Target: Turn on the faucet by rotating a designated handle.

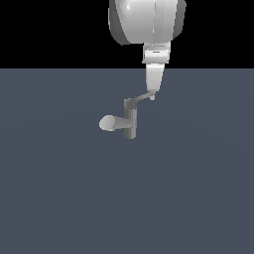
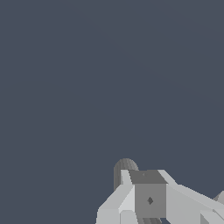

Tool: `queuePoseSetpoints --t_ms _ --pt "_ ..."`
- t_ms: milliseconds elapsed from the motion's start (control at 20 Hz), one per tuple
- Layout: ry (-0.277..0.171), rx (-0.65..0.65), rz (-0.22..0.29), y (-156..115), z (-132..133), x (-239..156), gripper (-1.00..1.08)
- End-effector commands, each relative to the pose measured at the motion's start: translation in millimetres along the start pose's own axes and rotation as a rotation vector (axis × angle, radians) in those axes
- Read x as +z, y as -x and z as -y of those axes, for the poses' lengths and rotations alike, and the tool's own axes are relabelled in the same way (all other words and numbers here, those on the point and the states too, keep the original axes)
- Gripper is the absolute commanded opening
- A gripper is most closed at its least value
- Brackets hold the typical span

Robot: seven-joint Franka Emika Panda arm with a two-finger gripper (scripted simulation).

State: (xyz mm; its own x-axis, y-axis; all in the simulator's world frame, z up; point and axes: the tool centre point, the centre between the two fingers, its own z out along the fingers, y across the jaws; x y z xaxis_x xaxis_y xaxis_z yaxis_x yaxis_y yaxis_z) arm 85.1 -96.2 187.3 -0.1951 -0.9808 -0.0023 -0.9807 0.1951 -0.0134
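Handle (image 1: pixel 143 97) slants up-right, spout (image 1: pixel 115 122) points left

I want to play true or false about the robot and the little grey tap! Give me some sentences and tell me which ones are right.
1. The faucet stands upright on the floor. True.
2. The thick spout points toward the exterior view's right. False: it points toward the exterior view's left.
3. The tool is at the outer end of the handle. True.
4. The tool is squeezing the spout. False: it is up by the thin handle, apart from the spout.
5. The handle is thicker than the spout. False: it is much slimmer.
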Motion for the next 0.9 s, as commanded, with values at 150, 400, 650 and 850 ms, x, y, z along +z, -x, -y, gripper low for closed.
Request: queuePoseSetpoints --t_ms 150,400,650,850 --pt "0.014 0.005 -0.002 -5 -19 5 -1.0" --pt "0.014 0.005 -0.002 -6 -33 5 -1.0" --pt "-0.012 -0.006 0.004 9 -31 -6 -1.0" --pt "-0.007 -0.004 0.003 15 -43 -4 -1.0"
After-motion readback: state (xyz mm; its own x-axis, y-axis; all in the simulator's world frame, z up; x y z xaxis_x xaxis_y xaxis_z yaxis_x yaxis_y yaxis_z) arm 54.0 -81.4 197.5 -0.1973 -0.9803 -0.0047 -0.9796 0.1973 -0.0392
